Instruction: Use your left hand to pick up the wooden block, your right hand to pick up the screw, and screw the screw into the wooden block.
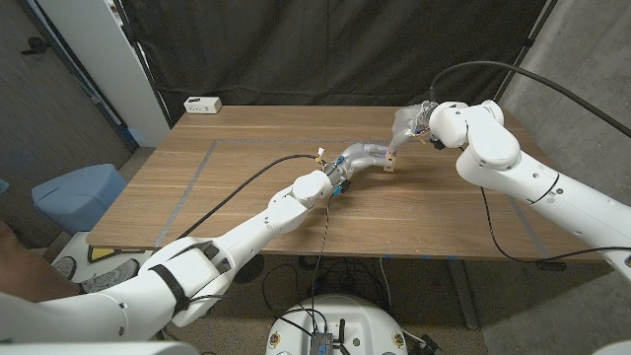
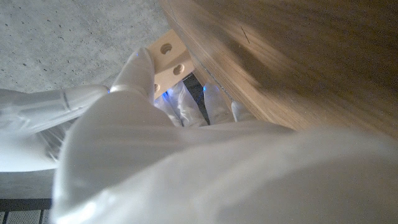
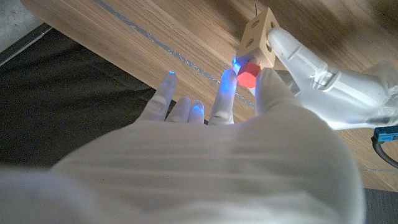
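Right of centre in the head view, the left robot hand (image 1: 363, 158) grips the wooden block (image 1: 390, 164) and holds it just above the desk (image 1: 227, 187). In the left wrist view its fingers (image 2: 138, 68) wrap one side of the block (image 2: 171, 59), whose pale face shows round holes. The right robot hand (image 1: 414, 123) reaches in from the upper right and meets the block. In the right wrist view it pinches the red screw (image 3: 248, 72) between thumb and a finger (image 3: 225, 93), the screw's head pressed against the block's (image 3: 258, 37) lower face, while its other fingers are spread. A white power strip (image 1: 203, 105) lies at the desk's upper left corner, well apart from both hands.
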`<state>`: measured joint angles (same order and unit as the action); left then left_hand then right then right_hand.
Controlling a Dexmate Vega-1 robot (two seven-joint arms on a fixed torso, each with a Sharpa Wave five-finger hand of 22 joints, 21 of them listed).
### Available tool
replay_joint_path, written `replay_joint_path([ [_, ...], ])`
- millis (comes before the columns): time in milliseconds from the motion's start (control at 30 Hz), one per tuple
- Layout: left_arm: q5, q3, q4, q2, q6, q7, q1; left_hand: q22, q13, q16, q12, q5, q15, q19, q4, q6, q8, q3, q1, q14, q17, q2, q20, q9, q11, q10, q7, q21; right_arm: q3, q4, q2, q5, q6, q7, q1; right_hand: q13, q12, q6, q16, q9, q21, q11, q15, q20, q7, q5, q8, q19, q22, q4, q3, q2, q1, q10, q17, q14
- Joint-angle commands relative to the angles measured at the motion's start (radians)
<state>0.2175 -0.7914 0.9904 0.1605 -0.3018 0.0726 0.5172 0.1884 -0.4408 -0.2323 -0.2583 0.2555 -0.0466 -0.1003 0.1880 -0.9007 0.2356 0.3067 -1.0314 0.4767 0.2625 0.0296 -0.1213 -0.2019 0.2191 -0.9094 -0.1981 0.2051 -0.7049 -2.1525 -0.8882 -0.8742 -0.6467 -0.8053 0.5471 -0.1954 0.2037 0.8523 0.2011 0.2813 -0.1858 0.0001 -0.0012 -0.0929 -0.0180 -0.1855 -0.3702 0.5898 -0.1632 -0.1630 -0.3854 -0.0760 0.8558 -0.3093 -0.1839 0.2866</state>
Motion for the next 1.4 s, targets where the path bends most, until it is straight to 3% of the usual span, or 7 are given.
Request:
replay_joint_path([
  [33, 0.002, -0.001, -0.018, -0.008, -0.006, 0.004, -0.008, 0.001, -0.165, 0.005, -0.006, 0.011, -0.071, 0.004, -0.04, -0.021, 0.007, 0.047, 0.078, 0.013, 0.002, 0.087, -0.007, -0.005, -0.001, -0.01, 0.014, 0.008, 0.002, 0.013, 0.008, 0.003, 0.008, 0.021, 0.001, -0.003, 0.005, 0.024, 0.008, 0.005, -0.004, 0.001, -0.001, 0.006, -0.002, -0.007, -0.013, 0.015, -0.002, -0.003, -0.015, 0.004, 0.016, -0.017, -0.004, 0.011],
  [433, 0.01, 0.001, -0.057, -0.02, -0.017, 0.021, -0.025, 0.001, -0.164, 0.006, -0.005, 0.012, -0.072, 0.004, -0.041, -0.022, 0.007, 0.049, 0.082, 0.013, 0.001, 0.087, -0.007, -0.005, -0.001, -0.009, 0.016, 0.009, -0.009, 0.04, 0.023, 0.009, 0.013, 0.029, -0.014, -0.002, 0.006, 0.061, 0.01, 0.004, -0.005, -0.008, -0.018, 0.015, -0.008, -0.006, -0.029, 0.024, -0.002, -0.001, -0.023, 0.01, 0.026, -0.037, -0.004, 0.026],
  [1000, 0.015, 0.004, -0.075, -0.023, -0.025, 0.028, -0.031, 0.001, -0.164, 0.007, -0.006, 0.014, -0.07, 0.004, -0.041, -0.021, 0.005, 0.054, 0.085, 0.013, 0.0, 0.089, -0.007, -0.005, -0.002, -0.009, 0.019, 0.009, -0.024, 0.058, 0.031, 0.021, 0.013, 0.026, -0.032, -0.002, 0.0, 0.046, 0.006, 0.003, -0.003, -0.002, -0.018, 0.015, -0.009, -0.006, -0.025, 0.025, -0.002, 0.0, -0.028, 0.006, 0.027, -0.035, -0.004, 0.027],
  [1400, 0.017, 0.004, -0.085, -0.027, -0.026, 0.031, -0.036, 0.001, -0.164, 0.007, -0.006, 0.015, -0.071, 0.005, -0.041, -0.022, 0.005, 0.057, 0.087, 0.014, 0.0, 0.089, -0.007, -0.005, -0.002, -0.009, 0.018, 0.009, -0.024, 0.062, 0.03, 0.029, 0.012, 0.05, -0.028, -0.003, 0.004, 0.082, 0.009, 0.003, -0.004, -0.008, -0.031, 0.023, -0.007, -0.006, -0.043, 0.033, -0.002, 0.0, -0.033, 0.014, 0.04, -0.059, -0.004, 0.037],
])
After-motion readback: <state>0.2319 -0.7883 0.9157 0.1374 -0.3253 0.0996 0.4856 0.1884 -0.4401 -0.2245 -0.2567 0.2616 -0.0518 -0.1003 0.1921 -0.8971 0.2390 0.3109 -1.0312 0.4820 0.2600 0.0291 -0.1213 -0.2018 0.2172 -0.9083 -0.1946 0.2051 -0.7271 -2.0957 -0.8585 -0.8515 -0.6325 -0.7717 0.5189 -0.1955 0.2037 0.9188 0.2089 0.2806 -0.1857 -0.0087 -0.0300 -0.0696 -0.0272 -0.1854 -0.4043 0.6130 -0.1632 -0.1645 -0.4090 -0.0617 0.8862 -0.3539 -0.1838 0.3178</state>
